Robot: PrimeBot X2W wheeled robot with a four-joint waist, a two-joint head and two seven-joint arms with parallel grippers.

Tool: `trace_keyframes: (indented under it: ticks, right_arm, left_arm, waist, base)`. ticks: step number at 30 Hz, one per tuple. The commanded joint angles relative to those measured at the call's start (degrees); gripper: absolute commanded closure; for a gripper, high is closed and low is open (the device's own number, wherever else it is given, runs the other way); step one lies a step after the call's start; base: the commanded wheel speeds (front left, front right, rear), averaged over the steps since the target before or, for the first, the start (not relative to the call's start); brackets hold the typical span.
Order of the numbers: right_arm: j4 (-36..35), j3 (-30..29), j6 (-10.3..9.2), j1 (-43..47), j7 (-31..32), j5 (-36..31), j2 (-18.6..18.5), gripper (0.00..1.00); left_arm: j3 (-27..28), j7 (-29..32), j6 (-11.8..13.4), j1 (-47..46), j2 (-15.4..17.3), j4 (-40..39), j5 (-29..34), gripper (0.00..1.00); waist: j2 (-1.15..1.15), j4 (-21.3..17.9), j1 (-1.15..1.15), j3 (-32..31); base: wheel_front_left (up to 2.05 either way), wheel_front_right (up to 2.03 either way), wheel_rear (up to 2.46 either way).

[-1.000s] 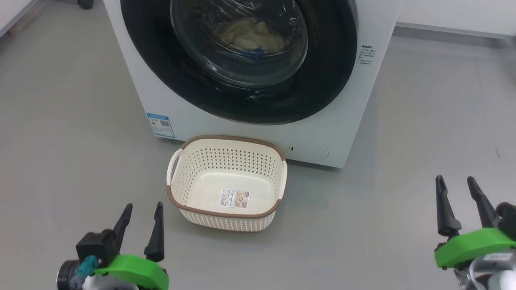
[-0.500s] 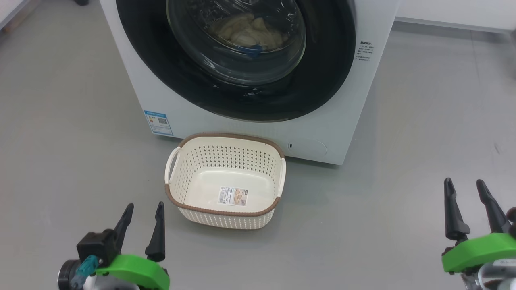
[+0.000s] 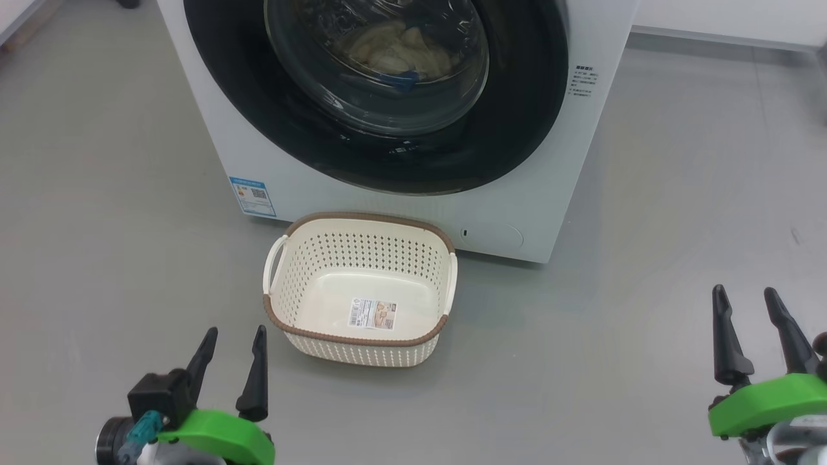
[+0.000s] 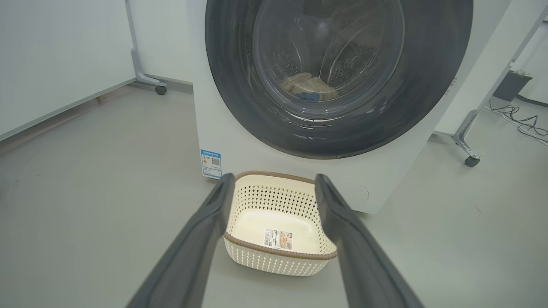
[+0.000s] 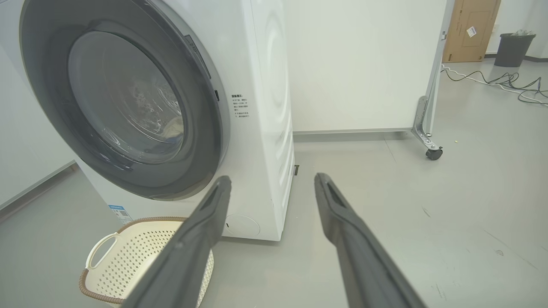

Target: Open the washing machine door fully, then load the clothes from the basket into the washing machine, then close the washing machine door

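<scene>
White metal front with a glossy black ring: in the head view the washing machine (image 3: pixel 568 161) stands on a grey floor (image 3: pixel 97 194). The washing machine door (image 3: pixel 530 97) is shut. Behind its glass the clothes (image 3: pixel 400 51) lie in a cream heap with a blue patch. The basket (image 3: pixel 362 223) sits on the floor just before the machine's bottom edge. A printed label (image 3: pixel 373 313) on its base is too small to read. A blue label (image 3: pixel 252 196) with a QR code marks the front's lower left corner. Black print (image 3: pixel 583 81) near the right edge is illegible. The left gripper (image 3: pixel 236 329) and right gripper (image 3: pixel 743 290) hover near the bottom corners, jaws wide, holding nothing.

Left wrist view: spread fingers (image 4: pixel 197 244) frame the basket.

Right wrist view: spread fingers (image 5: pixel 188 244), with the machine's white side beyond.
</scene>
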Motion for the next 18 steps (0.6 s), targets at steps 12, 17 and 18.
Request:
trace_keyframes:
  ticks: [12,17,18]
  right_arm:
    - [-2.1,1.0,-0.03,-0.8,-0.4,0.7,-0.9,0.00]
    - [1.8,0.2,0.00,0.1,0.0,0.2,0.3,1.00]
    - [3.0,0.4,0.00,0.3,0.0,0.2,0.6,1.00]
  left_arm:
    - [1.8,-1.1,0.5,-3.1,2.1,-2.2,-0.3,0.00]
    - [-0.6,-0.9,0.2,0.3,0.1,1.2,-0.1,1.00]
    - [-0.7,-0.7,0.2,0.9,-0.3,2.0,-0.1,1.00]
  waist:
    - [0.00,-0.1,0.00,0.9]
    - [0.00,-0.2,0.00,1.0]
    - [0.00,-0.2,0.00,1.0]
  base:
    - [0.00,0.00,0.00]
    - [0.00,0.00,0.00]
    - [0.00,0.00,0.00]
